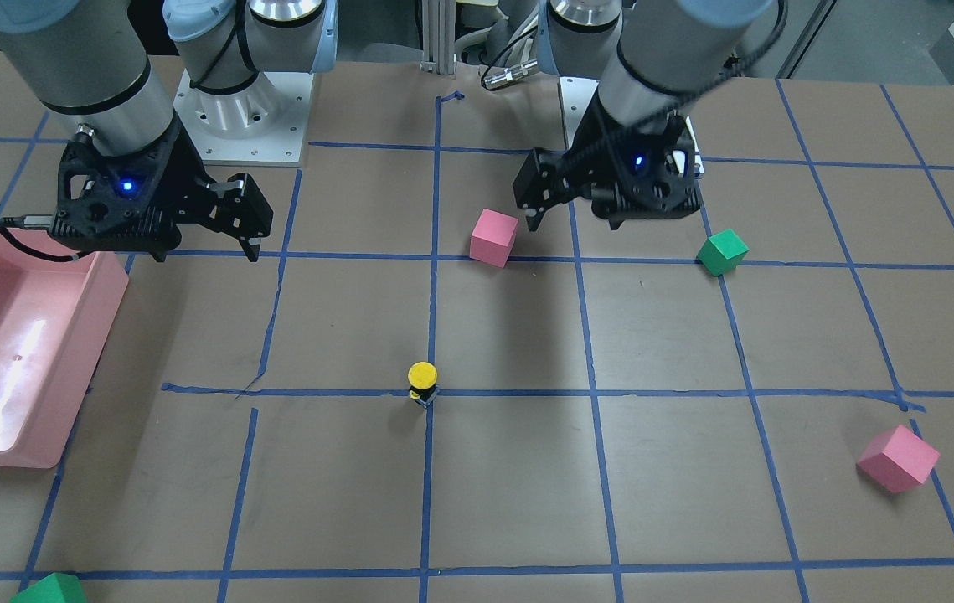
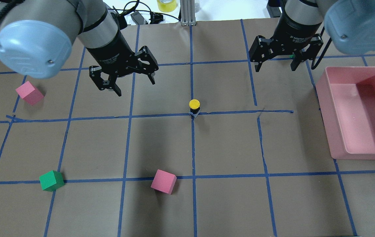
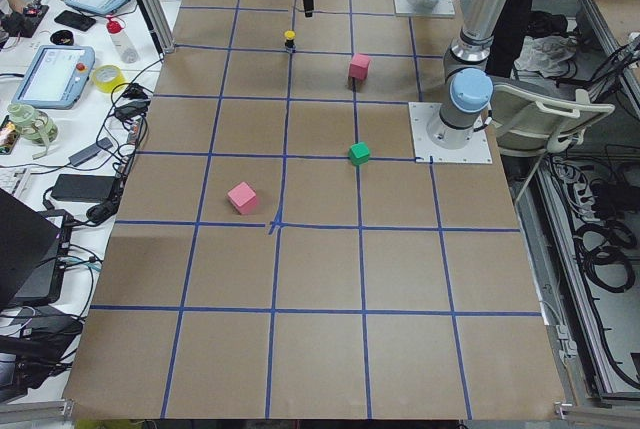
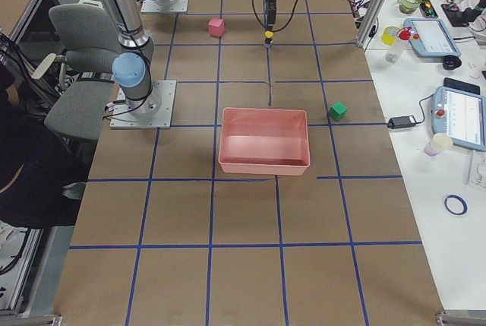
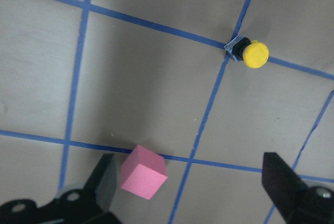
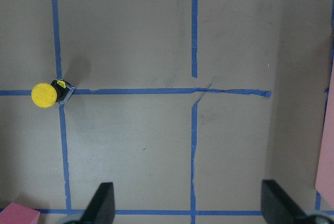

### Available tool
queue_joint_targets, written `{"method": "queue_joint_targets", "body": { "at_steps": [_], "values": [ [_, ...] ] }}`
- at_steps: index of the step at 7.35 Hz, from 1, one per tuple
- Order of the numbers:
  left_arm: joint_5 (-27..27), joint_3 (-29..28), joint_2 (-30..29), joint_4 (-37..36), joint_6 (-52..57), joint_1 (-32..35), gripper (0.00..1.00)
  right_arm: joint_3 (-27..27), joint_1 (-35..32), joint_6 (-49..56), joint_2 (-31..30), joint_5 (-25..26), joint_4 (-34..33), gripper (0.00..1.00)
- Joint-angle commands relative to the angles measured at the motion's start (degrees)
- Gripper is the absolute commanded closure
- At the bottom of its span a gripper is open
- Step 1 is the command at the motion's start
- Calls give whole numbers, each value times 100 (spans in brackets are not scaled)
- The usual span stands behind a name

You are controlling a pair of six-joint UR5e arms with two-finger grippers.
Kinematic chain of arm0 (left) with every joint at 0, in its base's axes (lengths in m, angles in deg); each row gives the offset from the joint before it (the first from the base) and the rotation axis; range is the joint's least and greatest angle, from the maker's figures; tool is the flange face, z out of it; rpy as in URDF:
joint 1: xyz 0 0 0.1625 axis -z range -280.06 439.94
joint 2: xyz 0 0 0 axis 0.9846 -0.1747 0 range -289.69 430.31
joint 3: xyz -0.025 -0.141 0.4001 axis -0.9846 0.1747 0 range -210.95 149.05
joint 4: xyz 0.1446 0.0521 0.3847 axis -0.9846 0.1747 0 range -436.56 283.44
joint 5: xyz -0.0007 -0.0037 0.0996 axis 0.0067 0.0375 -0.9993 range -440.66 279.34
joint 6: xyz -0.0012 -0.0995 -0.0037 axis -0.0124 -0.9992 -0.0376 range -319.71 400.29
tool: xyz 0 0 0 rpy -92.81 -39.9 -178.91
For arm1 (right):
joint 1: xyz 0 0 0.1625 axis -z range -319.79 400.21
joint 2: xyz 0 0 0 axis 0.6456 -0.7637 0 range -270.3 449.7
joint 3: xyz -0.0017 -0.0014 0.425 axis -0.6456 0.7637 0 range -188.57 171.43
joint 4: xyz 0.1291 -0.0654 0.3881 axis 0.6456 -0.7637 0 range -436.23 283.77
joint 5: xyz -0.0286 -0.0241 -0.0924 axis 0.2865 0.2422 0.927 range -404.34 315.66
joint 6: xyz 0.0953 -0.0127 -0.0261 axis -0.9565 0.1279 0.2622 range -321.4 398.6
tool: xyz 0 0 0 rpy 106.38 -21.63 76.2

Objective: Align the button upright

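Note:
The button [image 2: 194, 107] stands upright on the centre tape crossing, with its yellow cap on top and its black base on the table. It also shows in the front view [image 1: 422, 381], the left wrist view [image 5: 250, 54] and the right wrist view [image 6: 48, 93]. My left gripper [image 2: 136, 88] is open and empty, and hangs above the table to the left of the button and beyond it; it also shows in the front view [image 1: 575, 219]. My right gripper [image 2: 275, 68] is open and empty, and hangs to the right of the button and beyond it; it also shows in the front view [image 1: 207, 251].
A pink bin [image 2: 358, 154] stands on the right side of the table. One pink cube [image 2: 29, 92] lies far left and another pink cube [image 2: 163, 181] lies near, just left of centre. A green cube [image 2: 51, 180] lies near left. Blue tape lines grid the brown table.

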State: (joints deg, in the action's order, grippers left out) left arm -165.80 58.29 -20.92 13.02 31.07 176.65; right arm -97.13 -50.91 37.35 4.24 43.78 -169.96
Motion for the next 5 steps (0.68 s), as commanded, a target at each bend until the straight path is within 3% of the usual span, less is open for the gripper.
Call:
{"method": "queue_joint_targets", "body": {
  "at_steps": [1, 5],
  "values": [
    [-398, 32, 254, -350, 1043, -20, 0, -46, 41, 46, 38, 12, 39, 0],
    [-468, 339, 429, -432, 1202, -47, 0, -3, 68, 54, -58, 118, 153, 0]
  ]
}}
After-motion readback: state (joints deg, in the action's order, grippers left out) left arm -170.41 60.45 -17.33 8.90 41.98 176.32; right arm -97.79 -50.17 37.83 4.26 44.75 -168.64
